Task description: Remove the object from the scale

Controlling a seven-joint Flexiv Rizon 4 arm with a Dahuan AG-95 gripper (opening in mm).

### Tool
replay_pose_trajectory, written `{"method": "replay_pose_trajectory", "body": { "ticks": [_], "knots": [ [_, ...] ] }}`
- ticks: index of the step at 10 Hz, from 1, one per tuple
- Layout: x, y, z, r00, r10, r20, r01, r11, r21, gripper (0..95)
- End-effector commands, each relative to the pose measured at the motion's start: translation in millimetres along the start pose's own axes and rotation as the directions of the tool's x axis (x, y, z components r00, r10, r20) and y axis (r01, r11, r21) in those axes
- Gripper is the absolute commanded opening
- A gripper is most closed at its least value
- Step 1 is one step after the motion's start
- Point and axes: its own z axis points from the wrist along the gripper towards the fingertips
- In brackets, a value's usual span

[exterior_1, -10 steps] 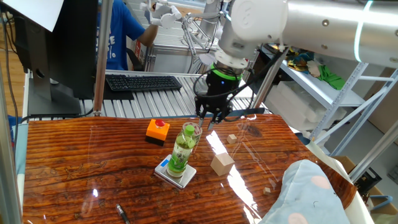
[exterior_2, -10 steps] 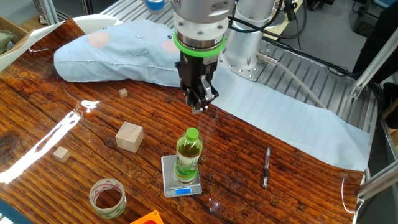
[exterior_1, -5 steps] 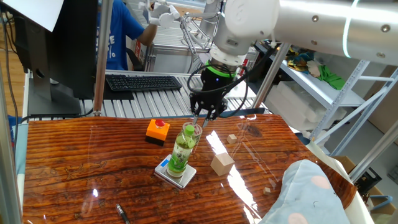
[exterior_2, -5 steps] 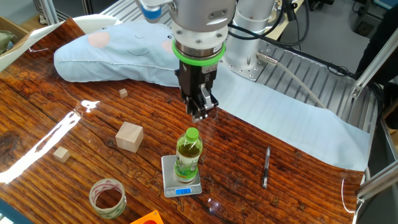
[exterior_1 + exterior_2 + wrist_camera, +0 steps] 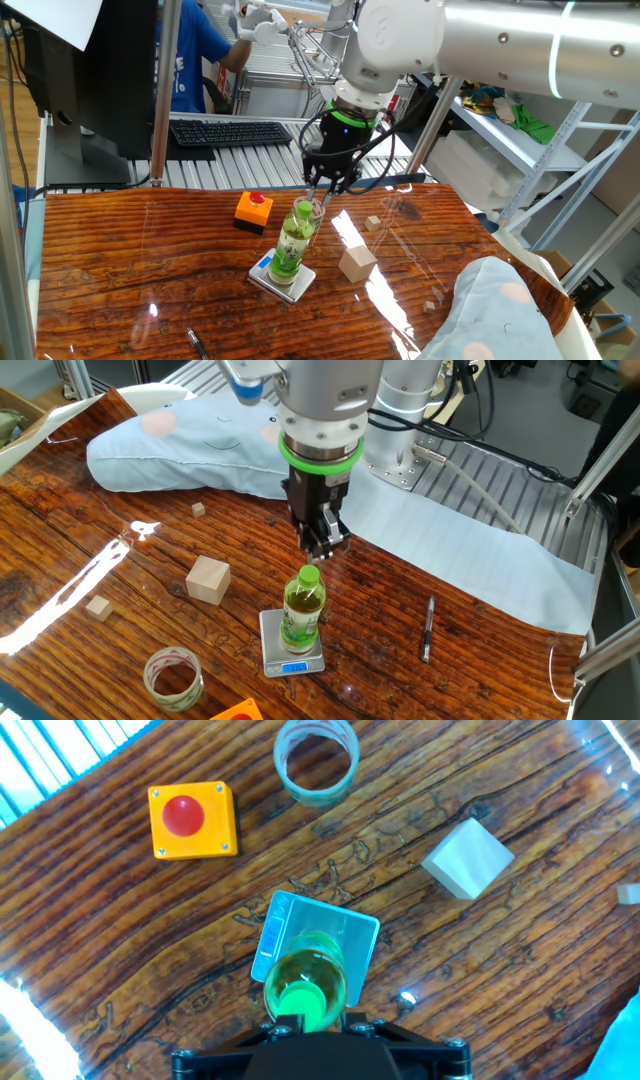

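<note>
Item: bottle [image 5: 303, 610], upright on the scale [image 5: 292, 644], mid-worktop toward the edge with the orange box [image 5: 193, 818]. We judge it light, tall, tippy and slick; we would grip below the cap. Gripper [image 5: 318, 545] hovers just above the cap, holding nothing; whether its fingers are parted we cannot tell. Only the hand view shows the bottle centred on the scale from above.

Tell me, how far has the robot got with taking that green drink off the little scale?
Nothing is finished yet: the bottle stands upright on the scale. In hand is the approach: the gripper hangs just above the light-green cap, and the hand view looks straight down onto it. Whether the fingers are open is hard to tell. Left: gripping the bottle, lifting it and setting it down on the table.
</note>
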Motion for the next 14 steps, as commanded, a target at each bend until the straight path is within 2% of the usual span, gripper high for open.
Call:
{"method": "replay_pose_trajectory", "body": {
  "ticks": [1, 2, 3, 4, 7, 10, 11, 14],
  "knots": [
    [0.0, -0.8, -0.2, 1.000, -0.001, 0.008, 0.001, 1.000, 0.003, 19.0],
    [0.1, -0.8, -0.3, 0.999, 0.035, 0.006, -0.035, 0.999, 0.003, 38.0],
    [0.4, -0.8, -0.6, 0.998, 0.059, -0.001, -0.059, 0.998, 0.005, 38.0],
    [0.8, -1.0, -1.2, 0.998, 0.064, 0.005, -0.064, 0.998, 0.010, 38.0],
    [2.7, -1.8, -3.7, 0.998, 0.056, 0.013, -0.056, 0.998, 0.010, 38.0],
    [6.3, -1.1, -6.0, 0.999, 0.046, 0.009, -0.047, 0.999, 0.011, 38.0],
    [6.4, -1.1, -6.1, 0.999, 0.045, 0.010, -0.045, 0.999, 0.011, 57.0],
    [7.2, -1.2, -6.0, 1.000, 0.016, 0.008, -0.016, 1.000, 0.010, 57.0]
  ]
}}
